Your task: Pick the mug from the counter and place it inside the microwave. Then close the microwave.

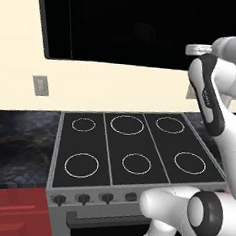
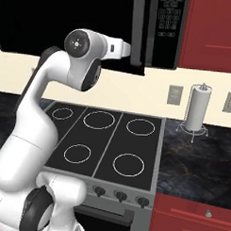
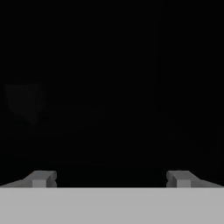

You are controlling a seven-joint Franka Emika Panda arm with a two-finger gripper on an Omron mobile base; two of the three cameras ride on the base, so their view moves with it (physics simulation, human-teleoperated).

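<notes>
The microwave hangs above the stove as a wide glossy black front. In the right base view the microwave shows its grey bar handle and button panel. My wrist reaches up to that handle, and the hand itself is visible there. My gripper is open, its fingertips set wide apart with nothing between them, facing near-total darkness. The mug is out of view. The counter lies left of the stove, and the counter continues on the right.
A black stovetop with white rings sits under the microwave. A paper towel holder stands on the right counter. Red drawers lie below, a red cabinet is up right, and my arm fills the right side.
</notes>
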